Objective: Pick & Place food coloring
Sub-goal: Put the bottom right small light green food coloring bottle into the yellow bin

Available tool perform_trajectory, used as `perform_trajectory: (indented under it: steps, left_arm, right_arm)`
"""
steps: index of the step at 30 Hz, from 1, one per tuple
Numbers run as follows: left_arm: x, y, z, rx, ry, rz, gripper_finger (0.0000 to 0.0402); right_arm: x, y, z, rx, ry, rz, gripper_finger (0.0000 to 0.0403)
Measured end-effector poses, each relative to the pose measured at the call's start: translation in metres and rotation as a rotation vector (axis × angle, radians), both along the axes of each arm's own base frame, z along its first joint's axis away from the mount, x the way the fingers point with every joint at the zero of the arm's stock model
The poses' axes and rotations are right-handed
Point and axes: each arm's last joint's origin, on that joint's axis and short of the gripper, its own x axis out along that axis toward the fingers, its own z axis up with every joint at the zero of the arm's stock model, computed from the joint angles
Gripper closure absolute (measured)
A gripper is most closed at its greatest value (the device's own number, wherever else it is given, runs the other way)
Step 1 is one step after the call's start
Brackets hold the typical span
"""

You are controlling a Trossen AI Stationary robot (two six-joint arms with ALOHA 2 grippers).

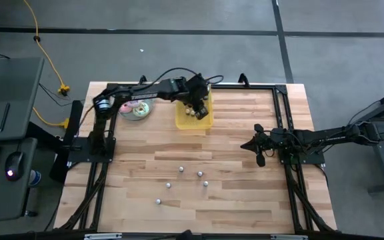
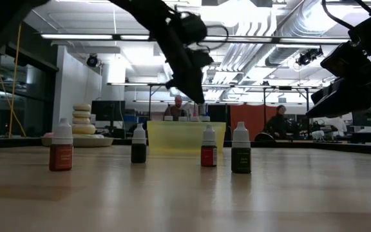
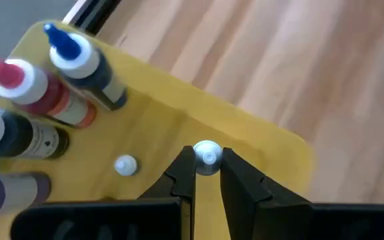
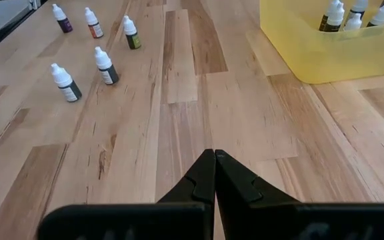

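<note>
Toward the near edge of the wooden surface (image 1: pixel 245 193), five loose food coloring bottles (image 1: pixel 182 181) standing upright and well apart from one another, pale caps up; four of them lined across the low view, with reddish and dark bodies. At the right edge, about midway along it, the right claw (image 4: pixel 213 175) hovering above bare planks with its fingers pressed together on nothing, clear of every bottle. Farther back, just short of the far edge and near its middle, the yellow tray (image 1: pixel 181 121) holding more bottles: one blue-tipped, one red-tipped, a dark one and a purple one, leaning or lying close together against one end. Over that tray the left claw (image 3: pixel 207 167) pointing down, clamped on a bottle's whitish cap (image 3: pixel 207 155), fingers (image 3: pixel 244 175) nearly together around it; body of that bottle hidden beneath the cap, so cannot tell whether resting on the tray floor or raised. Just beside it, another whitish cap (image 3: pixel 125 165) on the tray floor. Left of the tray, a plate of donuts (image 1: pixel 136 109) near the far left corner
</note>
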Motion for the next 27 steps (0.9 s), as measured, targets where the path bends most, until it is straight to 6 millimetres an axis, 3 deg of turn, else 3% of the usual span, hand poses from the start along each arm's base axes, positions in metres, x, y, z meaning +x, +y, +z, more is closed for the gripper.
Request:
perform_trajectory:
  steps: [8,17,27]
  left_arm:
    - [0.021,0.029,-0.010,-0.019,0.026,0.121,0.0366]
    - [0.031,0.036,-0.037,-0.056,0.073,0.180,0.0366]
    - [0.031,0.039,-0.040,-0.024,0.079,0.265,0.0366]
  right_arm:
    - [0.000,0.000,0.000,0.000,-0.002,0.000,0.0402]
    - [0.000,0.000,0.000,0.000,-0.002,0.000,0.0402]
    - [0.000,0.000,0.000,0.000,-0.002,-0.001,0.0402]
